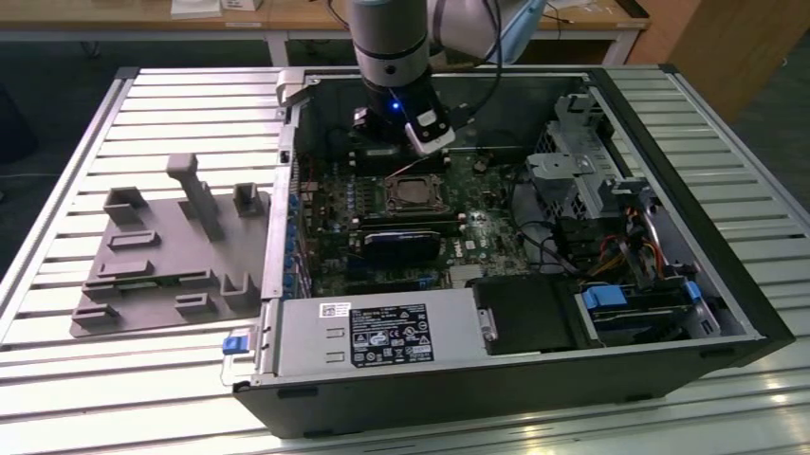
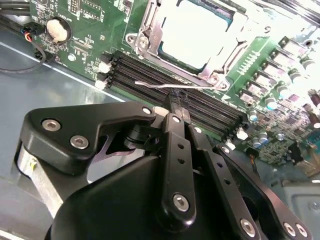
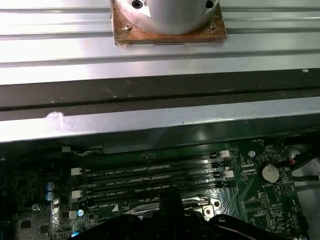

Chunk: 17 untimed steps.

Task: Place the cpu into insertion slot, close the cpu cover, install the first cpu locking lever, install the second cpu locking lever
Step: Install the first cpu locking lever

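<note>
cpu [image 2: 197,36] under cpu cover [image 2: 148,30], computer case [image 1: 724,277] on slatted table [image 1: 190,102]

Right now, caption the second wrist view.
Shut gripper at the wire lever beside the memory slots; chip framed by its cover.

Robot arm [image 1: 386,43]: smooth silver-grey cylindrical segment ending in the gripper [image 1: 424,142]. Well above the gripper are a pale blue joint cap [image 1: 525,24] and black cables [image 1: 496,38]; just above it glows a blue light [image 1: 396,104], with a white block [image 1: 431,131] beside it. In the second wrist view the gripper [image 2: 175,102] shows matte black linkage bars [image 2: 90,125] with rounded ends, pinned by silver hex-socket screws [image 2: 80,142]
</note>
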### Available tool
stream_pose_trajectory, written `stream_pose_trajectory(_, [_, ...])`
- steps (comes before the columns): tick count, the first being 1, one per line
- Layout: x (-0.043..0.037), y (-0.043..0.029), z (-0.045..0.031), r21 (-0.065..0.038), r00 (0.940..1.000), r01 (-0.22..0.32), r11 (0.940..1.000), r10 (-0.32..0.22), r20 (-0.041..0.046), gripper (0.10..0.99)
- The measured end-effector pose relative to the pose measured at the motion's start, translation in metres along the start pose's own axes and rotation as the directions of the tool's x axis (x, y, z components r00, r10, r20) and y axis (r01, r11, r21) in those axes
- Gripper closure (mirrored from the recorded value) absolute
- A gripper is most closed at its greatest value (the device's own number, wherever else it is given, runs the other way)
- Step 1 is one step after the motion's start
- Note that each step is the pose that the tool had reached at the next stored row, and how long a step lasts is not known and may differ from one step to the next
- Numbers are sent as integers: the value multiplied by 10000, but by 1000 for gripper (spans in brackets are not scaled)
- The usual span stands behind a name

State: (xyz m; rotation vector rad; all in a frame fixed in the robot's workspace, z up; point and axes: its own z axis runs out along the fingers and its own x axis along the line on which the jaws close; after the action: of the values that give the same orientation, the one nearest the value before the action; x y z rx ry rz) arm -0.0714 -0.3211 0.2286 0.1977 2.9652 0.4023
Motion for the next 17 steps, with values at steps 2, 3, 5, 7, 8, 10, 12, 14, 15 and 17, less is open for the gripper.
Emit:
stream_pose_trajectory(2, [2,-5,19,-13,10000,22,10000,-22,83,984])
stream_pose_trajectory(3, [4,-8,28,-19,9999,33,10000,-33,123,984])
stream_pose_trajectory(5, [6,-14,49,-30,9998,52,10000,-52,201,984])
stream_pose_trajectory(7, [9,-21,72,-40,9996,66,10000,-64,269,984])
stream_pose_trajectory(8, [11,-24,83,-44,9995,70,10000,-69,299,984])
stream_pose_trajectory(10, [13,-30,104,-49,9994,77,10000,-76,343,984])
stream_pose_trajectory(12, [14,-32,109,-48,9994,75,10000,-73,349,984])
stream_pose_trajectory(14, [14,-32,109,-47,9994,72,10000,-70,350,984])
stream_pose_trajectory(15, [14,-32,110,-48,9994,71,10000,-69,351,984])
stream_pose_trajectory(17, [14,-32,111,-48,9994,70,10000,-68,351,984])
